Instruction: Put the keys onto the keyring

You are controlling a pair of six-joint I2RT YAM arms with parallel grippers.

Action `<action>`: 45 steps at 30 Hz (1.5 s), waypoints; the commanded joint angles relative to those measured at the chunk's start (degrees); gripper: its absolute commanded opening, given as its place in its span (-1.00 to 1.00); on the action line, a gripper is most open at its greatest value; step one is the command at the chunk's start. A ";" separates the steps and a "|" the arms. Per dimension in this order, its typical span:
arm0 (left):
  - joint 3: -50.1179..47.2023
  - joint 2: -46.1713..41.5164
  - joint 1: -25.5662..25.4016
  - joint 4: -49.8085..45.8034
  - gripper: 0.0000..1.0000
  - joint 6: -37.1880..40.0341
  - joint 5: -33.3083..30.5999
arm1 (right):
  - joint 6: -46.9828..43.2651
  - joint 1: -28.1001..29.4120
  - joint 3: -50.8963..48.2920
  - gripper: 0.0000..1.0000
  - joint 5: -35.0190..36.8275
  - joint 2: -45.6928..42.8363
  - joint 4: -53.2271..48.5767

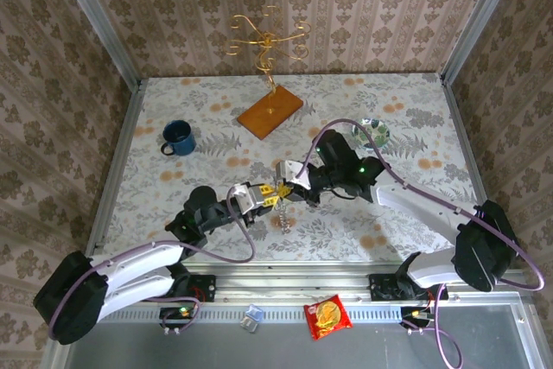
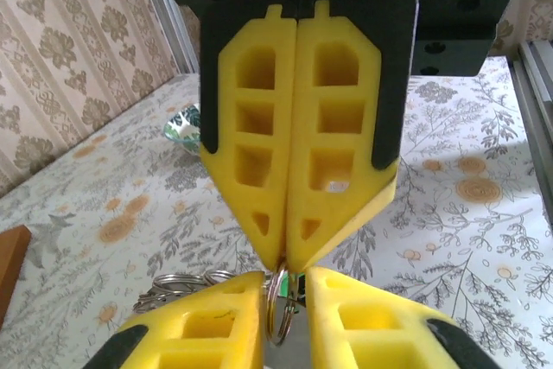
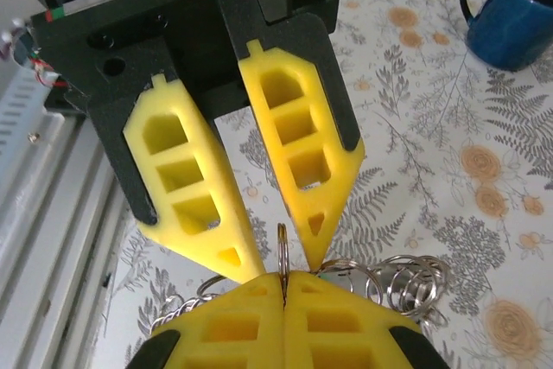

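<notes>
One blue mug [image 1: 177, 137], one gold stand [image 1: 268, 41], one bowl [image 1: 371, 133], one snack packet [image 1: 327, 315], several metal rings [image 3: 399, 281], count unclear.

Top view down on the floral table [image 1: 216, 127], wrist views close, facing each other over it

Thin silvery keyring [image 3: 282, 248], small, upright, seen edge-on (lower rim pinched).

Mug [image 1: 177, 137]: upper left of the table [image 1: 389, 101].
Wire stand [image 1: 270, 111]: upper centre, right of the mug.
Bowl [image 1: 371, 133]: right of the stand.
Keyring [image 1: 282, 205]: centre, below the stand.
</notes>
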 commanded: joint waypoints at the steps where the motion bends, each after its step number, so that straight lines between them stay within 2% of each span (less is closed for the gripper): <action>1: 2.64 -0.49 -0.22 -5.45 -0.72 2.73 -1.29 | -5.94 2.66 4.62 -1.00 4.43 2.33 -9.24; 5: 3.14 -0.89 -0.23 -7.46 -0.98 3.75 -1.20 | -5.87 2.82 5.54 -1.00 3.51 1.49 -9.77; 7: 3.12 -1.27 -0.23 -7.76 -1.00 3.84 -1.08 | -3.87 2.25 4.59 -1.00 2.62 0.44 -8.07; 11: 2.70 -1.98 -0.22 -7.42 -1.00 3.95 -0.94 | 1.66 0.64 0.61 -0.52 2.15 -2.18 -3.10; 14: 2.46 -2.20 -0.19 -6.75 -1.00 3.95 -0.67 | 5.84 0.23 -1.39 -0.40 2.15 -2.83 -0.35; 17: 2.11 -2.18 -0.18 -5.72 -1.00 3.86 -0.37 | 9.61 0.19 -2.16 -0.36 2.41 -2.69 0.78; 21: 1.73 -2.15 -0.21 -4.38 -1.00 3.68 -0.23 | 11.73 0.23 -3.02 -0.38 1.48 -2.38 2.03; 24: 1.65 -2.14 -0.15 -4.00 -1.00 3.73 -0.45 | 13.37 0.20 -2.57 -0.49 1.26 -1.64 1.69; 31: 0.38 -2.80 -0.14 -1.43 -1.00 3.79 -1.90 | 13.83 -0.50 -1.74 -1.00 1.26 -0.82 -0.40; 40: -0.35 -2.33 -0.16 1.63 -1.00 2.82 -1.78 | 14.72 -1.91 -2.20 -1.00 0.71 -0.82 -0.15; 45: -1.53 -0.81 -0.21 7.18 -1.00 -0.10 -0.97 | 15.49 -2.01 -2.71 -1.00 0.80 1.37 0.82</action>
